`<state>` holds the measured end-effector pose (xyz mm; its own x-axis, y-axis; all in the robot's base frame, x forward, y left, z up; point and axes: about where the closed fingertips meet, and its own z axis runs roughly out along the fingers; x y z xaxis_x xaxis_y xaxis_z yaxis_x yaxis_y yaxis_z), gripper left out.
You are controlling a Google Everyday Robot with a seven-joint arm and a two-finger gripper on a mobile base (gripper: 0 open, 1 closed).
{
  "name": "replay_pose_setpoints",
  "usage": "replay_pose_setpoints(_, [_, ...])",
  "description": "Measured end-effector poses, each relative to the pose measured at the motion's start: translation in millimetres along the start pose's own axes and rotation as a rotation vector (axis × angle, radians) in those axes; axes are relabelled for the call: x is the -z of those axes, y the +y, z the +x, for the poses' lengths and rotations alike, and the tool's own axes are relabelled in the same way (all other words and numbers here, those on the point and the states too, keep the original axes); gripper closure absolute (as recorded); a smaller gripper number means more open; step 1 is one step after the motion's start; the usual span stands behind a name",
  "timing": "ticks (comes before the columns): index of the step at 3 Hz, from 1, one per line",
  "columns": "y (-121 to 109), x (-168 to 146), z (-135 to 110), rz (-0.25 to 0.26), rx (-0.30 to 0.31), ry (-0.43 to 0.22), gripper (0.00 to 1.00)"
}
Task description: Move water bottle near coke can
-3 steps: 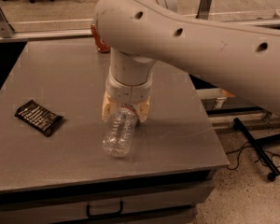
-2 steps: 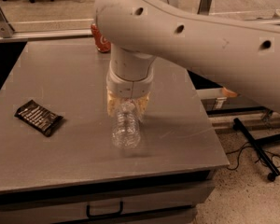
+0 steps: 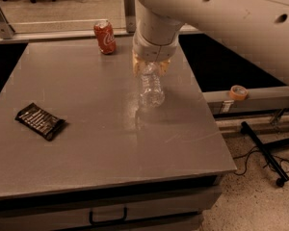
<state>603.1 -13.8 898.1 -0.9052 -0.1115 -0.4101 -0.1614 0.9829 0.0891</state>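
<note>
The clear ribbed water bottle (image 3: 151,89) hangs tilted above the grey table (image 3: 86,143), its neck end hidden inside my gripper (image 3: 150,67). The gripper is shut on the bottle's upper part, with its tan fingers (image 3: 136,65) on either side. The red coke can (image 3: 105,37) stands upright at the table's far edge, to the left of the gripper and a short way from it. My large white arm covers the upper right of the view.
A flat black snack wrapper (image 3: 40,121) lies on the left of the table. A roll of tape (image 3: 238,92) sits on a ledge to the right. A black stand leg (image 3: 262,151) and cables lie on the floor at right. A drawer handle (image 3: 107,217) shows below the front edge.
The gripper has carried the bottle away from the table's front middle toward the far edge, closer to the can. The can is now uncovered by the arm.
</note>
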Motion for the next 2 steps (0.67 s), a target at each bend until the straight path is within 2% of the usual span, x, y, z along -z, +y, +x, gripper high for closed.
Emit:
replay_pose_setpoints(1, [0.0,0.0,0.0,0.0,0.0,0.0,1.0])
replay_pose_setpoints(2, [-10.9,2.5,-27.1,-0.054,-0.12,-0.043,1.0])
